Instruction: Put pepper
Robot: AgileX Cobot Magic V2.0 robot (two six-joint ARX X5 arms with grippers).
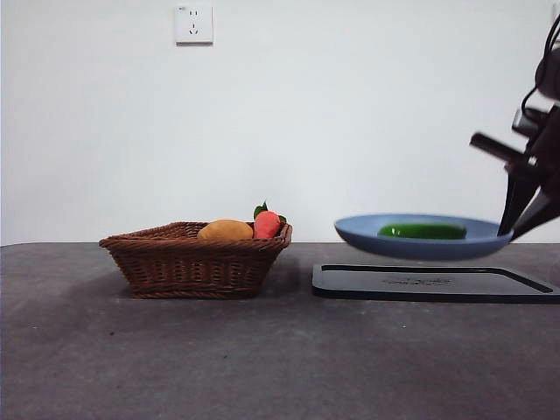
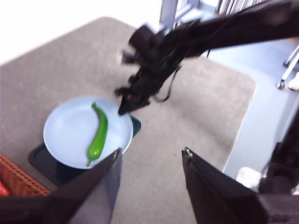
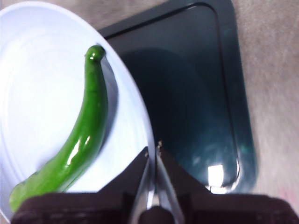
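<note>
The glossy green pepper [image 1: 423, 231] lies on a pale blue plate [image 1: 363, 236]. My right gripper [image 1: 512, 229] is shut on the plate's right rim and holds it slightly above the dark tray [image 1: 437, 283]. In the right wrist view the jaws [image 3: 153, 148] pinch the plate's edge [image 3: 37, 93], with the pepper [image 3: 84, 135] just beside them. From high above, the left wrist view shows the pepper [image 2: 98, 135], the plate [image 2: 70, 135] and the right gripper [image 2: 124, 109]. My left gripper [image 2: 152, 154] hangs open there, holding nothing.
A brown wicker basket [image 1: 197, 262] stands left of the tray, holding a yellow-orange fruit [image 1: 225, 230] and a red-orange fruit [image 1: 266, 224] with green leaves. The tray [image 3: 187, 93] lies under the plate. The grey table's right edge [image 2: 243, 121] shows past the tray.
</note>
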